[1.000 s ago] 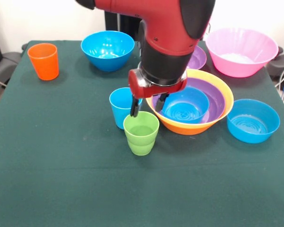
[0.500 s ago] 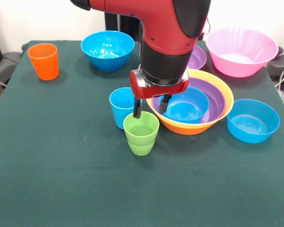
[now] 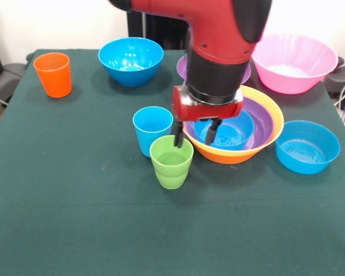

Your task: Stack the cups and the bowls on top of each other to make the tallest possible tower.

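The green ridged cup point(image 3: 171, 162) stands upright near the table's middle, with the light blue cup point(image 3: 152, 129) just behind it to the left. The orange cup point(image 3: 53, 73) stands at the far left. The tower is an orange-yellow bowl point(image 3: 233, 155) holding a purple bowl point(image 3: 266, 117) and a small blue bowl point(image 3: 234, 131). My gripper point(image 3: 194, 140) is open and empty. Its left finger hangs by the green cup's far rim, and its right finger hangs over the nested bowls' left edge.
A blue bowl point(image 3: 130, 59) sits at the back, and a pink bowl point(image 3: 293, 62) sits at the back right. Another blue bowl point(image 3: 307, 147) is at the right. A second purple bowl point(image 3: 183, 66) is mostly hidden behind the arm.
The arm and open gripper have shifted to the right, from above the two cups toward the nested bowls. No cup or bowl has moved.
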